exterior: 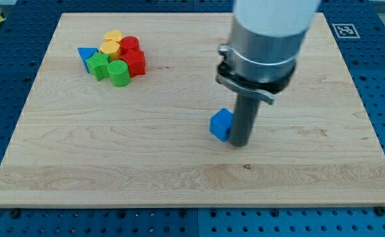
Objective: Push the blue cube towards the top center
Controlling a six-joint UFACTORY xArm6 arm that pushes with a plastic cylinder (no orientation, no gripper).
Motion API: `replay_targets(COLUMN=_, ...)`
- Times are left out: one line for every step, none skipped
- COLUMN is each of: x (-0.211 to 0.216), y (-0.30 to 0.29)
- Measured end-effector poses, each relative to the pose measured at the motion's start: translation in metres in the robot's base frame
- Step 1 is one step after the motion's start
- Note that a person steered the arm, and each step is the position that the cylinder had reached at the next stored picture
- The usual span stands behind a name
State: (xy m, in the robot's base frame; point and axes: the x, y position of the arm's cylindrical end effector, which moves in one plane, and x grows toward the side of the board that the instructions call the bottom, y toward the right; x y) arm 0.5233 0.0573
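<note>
blue cube (222,124) touches my tip (237,143) on its right.

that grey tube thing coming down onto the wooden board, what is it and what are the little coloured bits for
It is the end of a robot arm. It has no claw, only a dark rod; its lower end, my tip, slides on the wooden board and pushes blocks. There is one picture, from a camera looking down at the board. My tip sits right beside the blue cube, on its right in the view. Nothing is held. At the view's top left a cluster of blocks lies together: red, green, yellow and one blue.
</note>
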Motion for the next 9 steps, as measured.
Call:
replay_targets(x=-0.031, y=-0.016)
replay_targets(x=-0.034, y=-0.023)
replay_targets(x=-0.021, y=-0.050)
replay_targets(x=-0.033, y=-0.051)
replay_targets(x=-0.034, y=-0.051)
replay_targets(x=-0.034, y=-0.051)
replay_targets(x=-0.056, y=-0.051)
replay_targets(x=-0.065, y=-0.051)
replay_targets(x=-0.053, y=-0.060)
